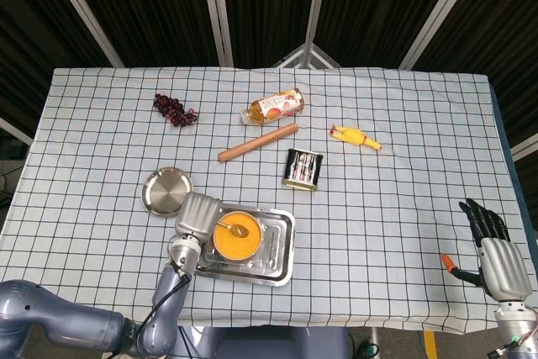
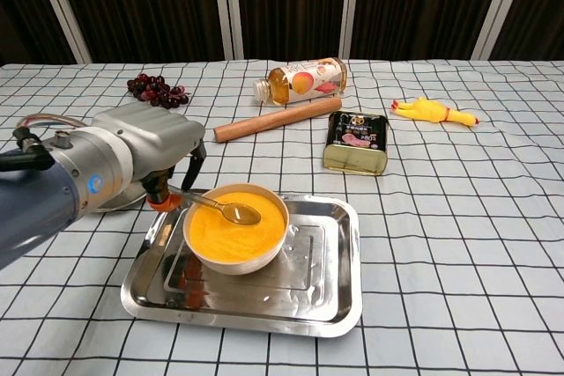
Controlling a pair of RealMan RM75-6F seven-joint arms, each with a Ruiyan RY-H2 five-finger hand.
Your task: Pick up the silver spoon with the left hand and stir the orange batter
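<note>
Two hands in view, both at the near edge of the desk (image 1: 403,208); left hand (image 2: 150,151) just left of the bowl (image 2: 236,257), fingers closed on the handle of the silver spoon (image 2: 216,206); spoon slanting down and to the right over the bowl's left rim, its scoop lying on the surface of the orange batter (image 2: 231,233) near the middle; bowl standing inside the steel tray (image 2: 339,261), toward the tray's left half; round metal lid (image 1: 165,190) just left of and behind the bowl, partly hidden by the left hand in the chest view; right hand (image 1: 492,250) far to the right of the bowl, near the desk's right front corner, fingers stretched out and apart, holding nothing, orange thumb tip (image 1: 448,261) pointing back toward the bowl; black and gold tin (image 2: 356,142) behind and to the right of the bowl, just clear of the tray; wooden rolling pin (image 2: 277,119) lying aslant directly behind the bowl; juice bottle (image 2: 302,80) on its side farther behind the bowl, past the rolling pin; yellow rubber chicken (image 2: 434,112) well behind and right of the bowl; bunch of dark grapes (image 2: 157,90) well behind and left of the bowl.
</note>
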